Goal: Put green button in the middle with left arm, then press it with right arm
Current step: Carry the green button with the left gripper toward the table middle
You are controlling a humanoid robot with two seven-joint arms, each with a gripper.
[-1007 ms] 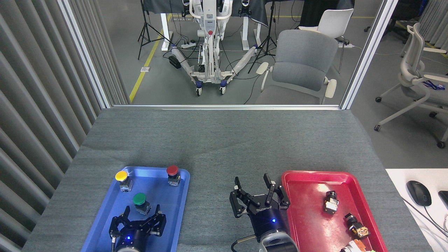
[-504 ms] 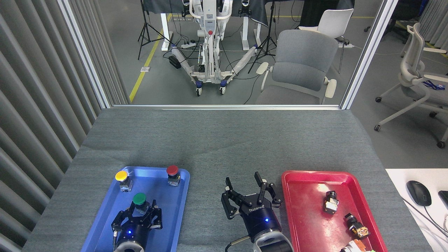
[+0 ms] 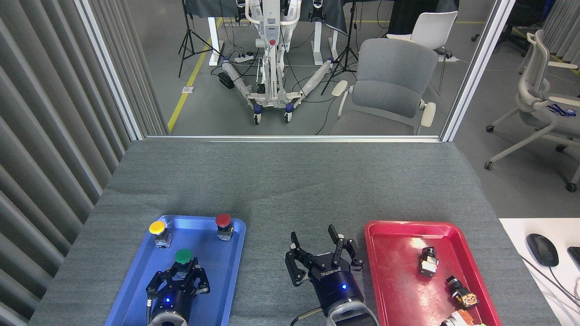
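I see the green button standing upright in the blue tray, in the near half of it. It has a round green cap like a mushroom on top, and under it a small boxy base in silver and black. Most of the base is hidden by my left hand.

My left hand is low over the tray, and its black fingers are drawn in close on both sides of the base, just under the cap. It looks clamped on the green button. A small blue light shines on the wrist behind the fingers.

In the same tray, at the far end, stand a yellow button at the left corner and a red button at the right corner. Both are apart from the green one.

My right hand is over the bare gray counter, between the blue tray and the red tray. Its fingers are spread apart and it holds nothing. White lettering and a blue light show on its body.

The middle of the counter, between the two trays, is bare fabric. The red tray holds a few small parts near its right side.
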